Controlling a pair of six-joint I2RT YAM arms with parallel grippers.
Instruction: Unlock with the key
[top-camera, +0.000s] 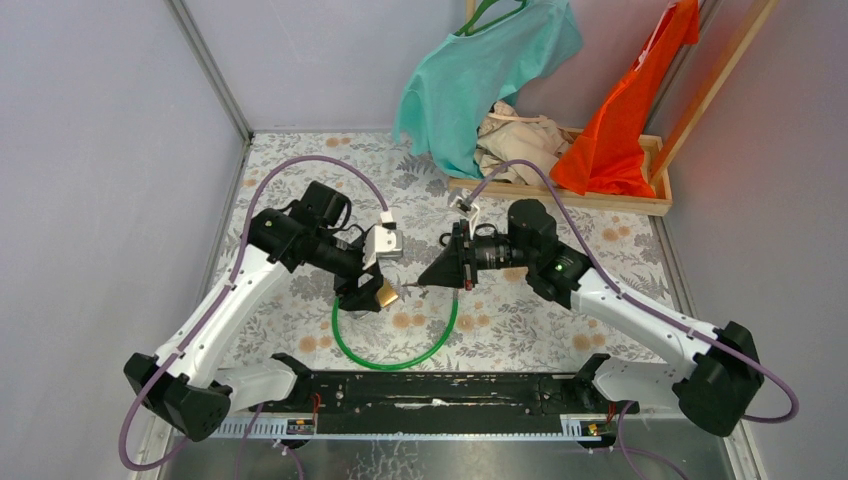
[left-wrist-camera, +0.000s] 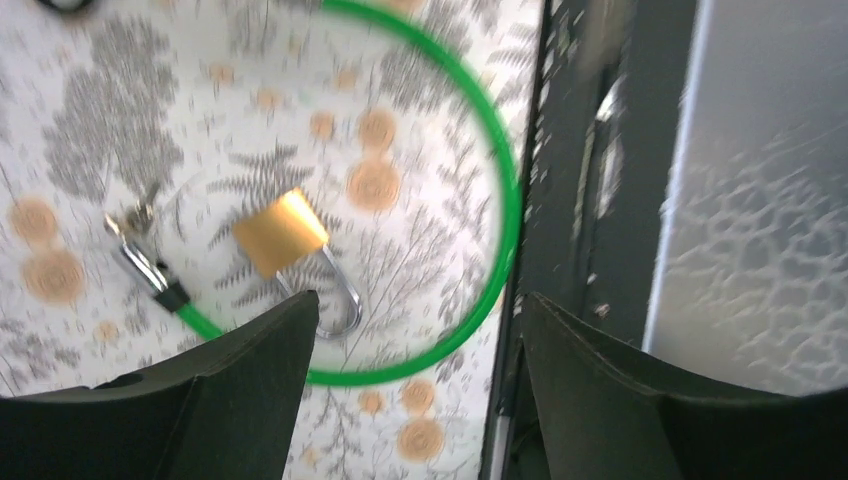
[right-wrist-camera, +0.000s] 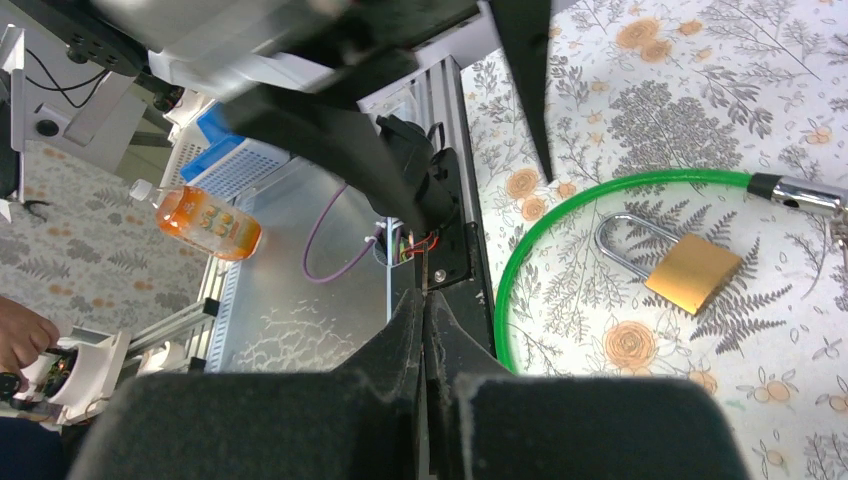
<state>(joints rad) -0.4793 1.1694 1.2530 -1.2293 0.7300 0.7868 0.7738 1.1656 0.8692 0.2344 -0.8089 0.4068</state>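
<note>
Over the table (left-wrist-camera: 90, 120), left fingers (left-wrist-camera: 250, 370) spread apart, nothing between them. Brass padlock (left-wrist-camera: 280, 232) lies flat just beyond one fingertip, inside the green cable (left-wrist-camera: 505, 230) loop. Key (left-wrist-camera: 138, 218) at the cable's metal end, blurred. Right fingers (right-wrist-camera: 405, 340) pressed together, padlock beyond them.

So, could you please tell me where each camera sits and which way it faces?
Top external: fixed above and behind the robot, looking down on the table; both arms show whole.
Left wrist: looks down at the padlock inside the green cable; the open left pincer frames it.
Right wrist: looks low toward the table's near edge; the shut right pincer is in front.
Shared: all three views show padlock and cable.
</note>
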